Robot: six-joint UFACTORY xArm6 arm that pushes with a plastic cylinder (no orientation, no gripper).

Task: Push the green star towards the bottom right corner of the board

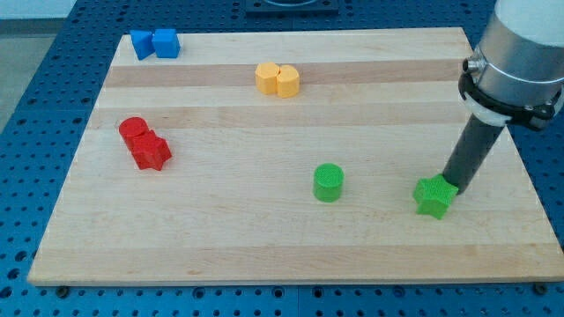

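The green star [434, 196] lies on the wooden board [264, 238] at the view's lower right. My tip [455, 187] is at the star's upper right edge, touching it or very nearly so. The rod rises up and to the right to the arm's grey body [520, 53]. A green cylinder [328, 182] stands to the left of the star, apart from it.
Two blue blocks [154, 43] sit at the top left corner. Two yellow blocks [277, 79] sit together at the top middle. A red cylinder [133, 130] and a red star-like block [152, 151] touch at the left. The board's right edge is close to the star.
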